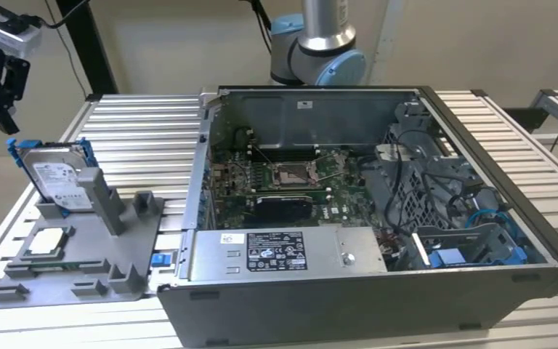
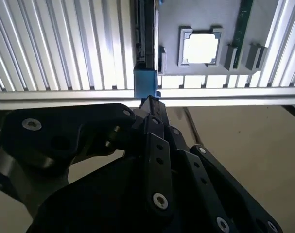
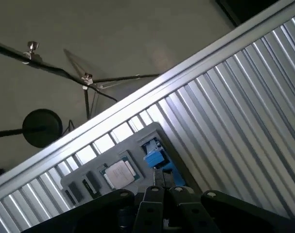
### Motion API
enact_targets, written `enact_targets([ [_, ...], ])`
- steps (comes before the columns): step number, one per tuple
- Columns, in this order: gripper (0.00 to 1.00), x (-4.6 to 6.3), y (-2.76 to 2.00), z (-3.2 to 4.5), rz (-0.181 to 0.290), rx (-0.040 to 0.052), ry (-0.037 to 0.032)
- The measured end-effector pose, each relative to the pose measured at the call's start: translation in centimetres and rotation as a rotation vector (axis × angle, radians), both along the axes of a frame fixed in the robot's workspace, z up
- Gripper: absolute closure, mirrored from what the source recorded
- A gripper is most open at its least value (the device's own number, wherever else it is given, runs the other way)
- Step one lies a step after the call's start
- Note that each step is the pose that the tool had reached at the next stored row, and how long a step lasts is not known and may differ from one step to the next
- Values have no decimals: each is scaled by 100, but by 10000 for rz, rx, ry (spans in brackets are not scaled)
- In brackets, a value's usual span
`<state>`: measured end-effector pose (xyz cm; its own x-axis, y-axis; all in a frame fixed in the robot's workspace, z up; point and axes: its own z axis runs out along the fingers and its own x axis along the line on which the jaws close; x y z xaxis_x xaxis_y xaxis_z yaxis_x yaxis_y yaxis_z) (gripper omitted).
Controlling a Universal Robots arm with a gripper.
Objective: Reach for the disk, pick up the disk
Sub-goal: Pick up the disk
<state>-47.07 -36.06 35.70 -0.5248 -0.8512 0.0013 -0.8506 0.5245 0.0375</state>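
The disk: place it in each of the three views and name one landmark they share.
Exterior view: the disk stands upright in the grey holder, at the exterior view's left.
Second wrist view: the disk is edge-on, its blue rail end just ahead of the gripper.
First wrist view: the disk is edge-on too, beside the square silver chip.
Shared landmark: that chip, lying in the holder.

The end effector (image 2: pixel 150 103) points at the edge-on disk (image 2: pixel 146 80), beside a square chip (image 2: pixel 200 47) on a grey fixture (image 2: pixel 171 19).
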Motion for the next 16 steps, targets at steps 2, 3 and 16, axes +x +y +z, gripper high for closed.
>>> enact_targets([
  [2, 100, 0, 0, 0, 360, 0, 0],
  [3, 100, 0, 0, 0, 544, 0, 0],
  [16, 100, 0, 0, 0, 2910, 0, 0],
])
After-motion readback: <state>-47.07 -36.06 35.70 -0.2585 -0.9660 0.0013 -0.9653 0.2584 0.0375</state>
